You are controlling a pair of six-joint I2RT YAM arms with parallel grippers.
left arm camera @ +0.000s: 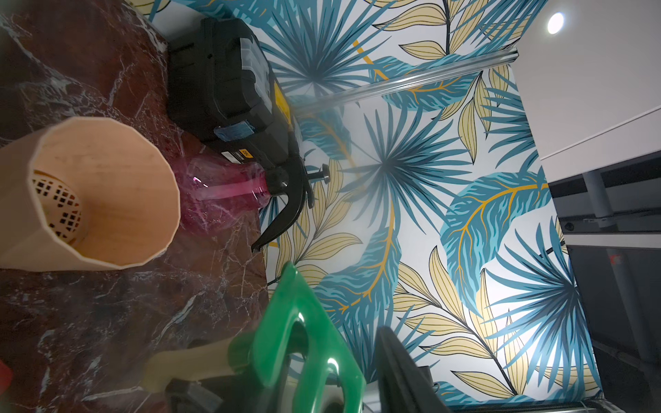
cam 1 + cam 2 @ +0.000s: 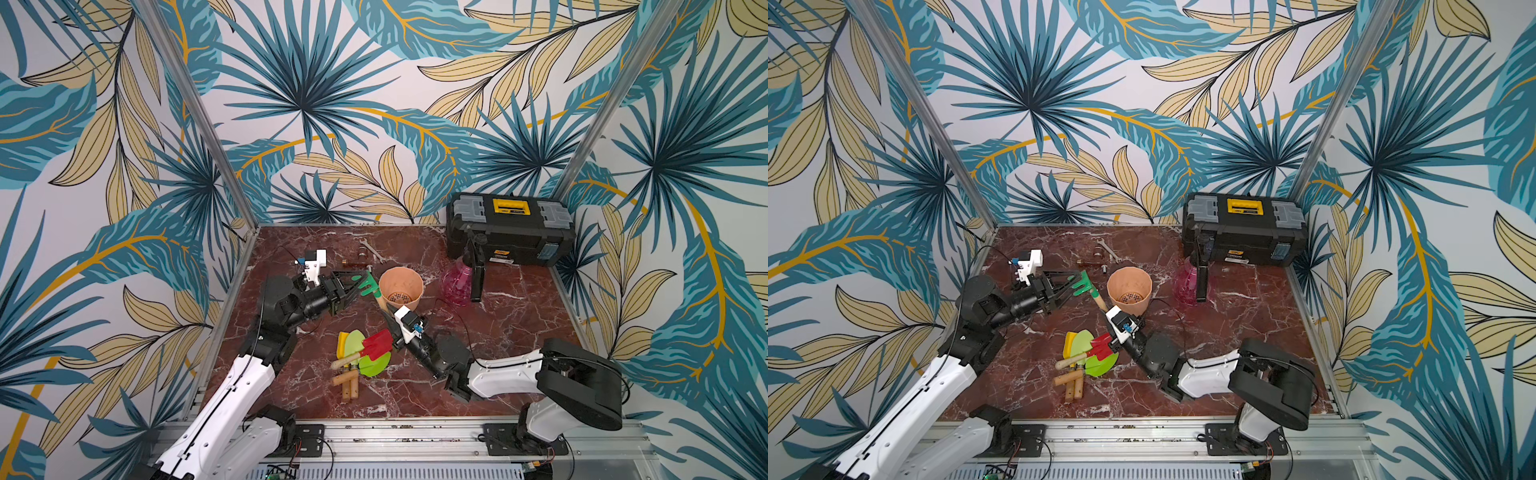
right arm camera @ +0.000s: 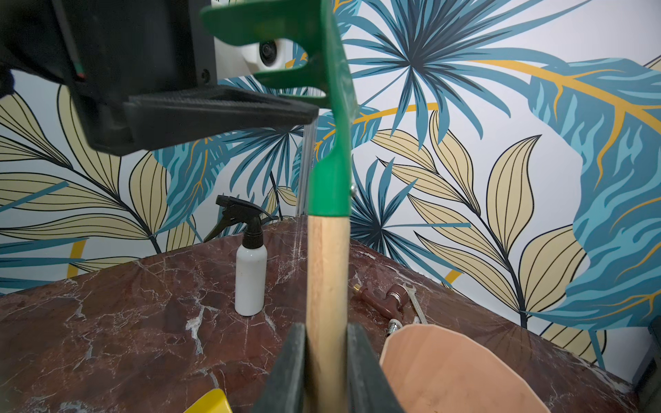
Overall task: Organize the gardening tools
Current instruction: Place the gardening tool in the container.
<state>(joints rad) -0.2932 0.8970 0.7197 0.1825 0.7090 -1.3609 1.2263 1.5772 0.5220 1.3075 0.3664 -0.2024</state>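
Note:
A dark-green rake (image 2: 368, 286) (image 2: 1084, 284) hangs in the air beside the peach pot (image 2: 401, 286). My right gripper (image 2: 386, 308) (image 3: 327, 332) is shut on its wooden handle (image 3: 327, 286). My left gripper (image 2: 365, 280) (image 1: 286, 357) has its jaws on either side of the green head (image 1: 304, 339). A sliver of wall shows beside one finger (image 1: 393, 357), so contact is unclear. Red (image 2: 378, 343), lime-green (image 2: 374, 365) and yellow (image 2: 341, 343) tools lie piled at the front centre. The pink sprayer (image 2: 457, 282) (image 1: 229, 189) stands by the toolbox.
A black-and-yellow toolbox (image 2: 509, 228) sits at the back right corner. A silver wrench (image 2: 372, 249) and brass fittings (image 2: 353, 259) lie near the back wall. A white spray bottle (image 3: 250, 279) stands on the marble table (image 2: 498, 332) beyond the rake.

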